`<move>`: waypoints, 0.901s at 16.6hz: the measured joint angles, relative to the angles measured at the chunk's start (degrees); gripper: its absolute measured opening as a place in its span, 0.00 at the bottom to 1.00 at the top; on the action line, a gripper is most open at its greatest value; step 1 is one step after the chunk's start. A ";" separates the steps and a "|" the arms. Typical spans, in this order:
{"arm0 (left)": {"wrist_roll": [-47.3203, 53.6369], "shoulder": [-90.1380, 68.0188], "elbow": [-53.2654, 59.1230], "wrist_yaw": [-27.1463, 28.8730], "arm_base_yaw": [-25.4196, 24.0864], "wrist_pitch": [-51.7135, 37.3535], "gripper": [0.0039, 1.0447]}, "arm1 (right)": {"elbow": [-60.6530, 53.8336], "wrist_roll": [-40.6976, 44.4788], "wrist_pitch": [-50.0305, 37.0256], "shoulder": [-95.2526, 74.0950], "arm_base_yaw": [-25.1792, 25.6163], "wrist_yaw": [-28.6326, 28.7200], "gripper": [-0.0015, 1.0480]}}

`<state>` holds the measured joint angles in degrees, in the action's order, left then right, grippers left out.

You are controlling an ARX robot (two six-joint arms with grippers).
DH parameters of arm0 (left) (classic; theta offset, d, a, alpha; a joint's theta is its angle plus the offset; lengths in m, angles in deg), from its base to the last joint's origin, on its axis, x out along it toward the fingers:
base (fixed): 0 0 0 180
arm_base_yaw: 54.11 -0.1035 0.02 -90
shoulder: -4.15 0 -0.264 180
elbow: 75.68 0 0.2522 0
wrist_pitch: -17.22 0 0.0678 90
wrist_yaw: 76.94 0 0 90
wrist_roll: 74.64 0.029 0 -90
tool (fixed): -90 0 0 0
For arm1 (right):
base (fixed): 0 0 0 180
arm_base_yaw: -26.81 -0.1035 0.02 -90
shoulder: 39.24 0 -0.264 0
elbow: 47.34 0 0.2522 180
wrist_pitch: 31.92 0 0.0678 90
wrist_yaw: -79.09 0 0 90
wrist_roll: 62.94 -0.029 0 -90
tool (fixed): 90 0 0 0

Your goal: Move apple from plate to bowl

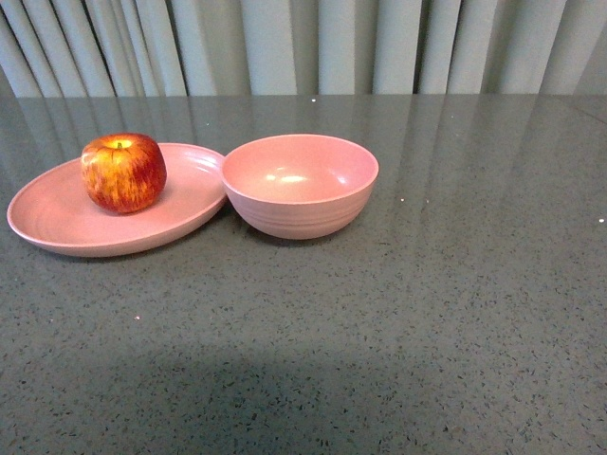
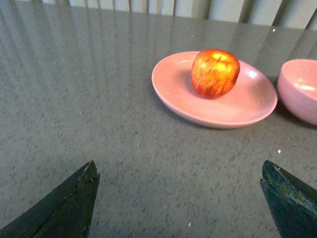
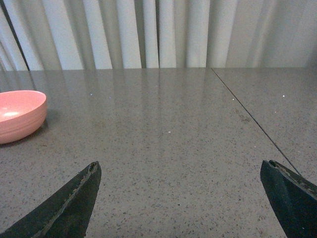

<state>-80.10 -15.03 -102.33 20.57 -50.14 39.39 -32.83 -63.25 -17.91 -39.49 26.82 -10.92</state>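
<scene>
As the apple [image 1: 123, 172] sits on the plate [image 1: 55, 216], the bowl [image 1: 300, 207] stands alongside

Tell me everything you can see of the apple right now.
The apple is round, red streaked with yellow-orange, yellow around its stem dip, with glossy skin. It sits upright, stem dip up, on the pink plate, left of the bowl. Only the plate touches it.

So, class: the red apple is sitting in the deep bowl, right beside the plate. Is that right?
Not quite. The apple is sitting on the shallow plate, right beside the deep bowl, which is empty. The front view shows this.
</scene>
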 joint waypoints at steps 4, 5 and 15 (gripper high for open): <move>3.52 -18.69 -11.89 -7.67 -0.20 -15.17 0.94 | 0.00 0.00 0.02 0.00 0.00 0.00 0.94; 4.81 -24.70 -15.63 -9.22 0.42 -17.49 0.94 | 0.00 0.00 0.00 0.00 0.00 0.00 0.94; 8.46 -65.83 -45.24 -14.10 1.86 -9.20 0.94 | 0.00 0.00 0.00 0.00 0.00 0.00 0.94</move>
<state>-71.64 -80.86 -147.57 6.47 -48.28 30.18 -32.83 -63.25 -17.91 -39.49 26.82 -10.92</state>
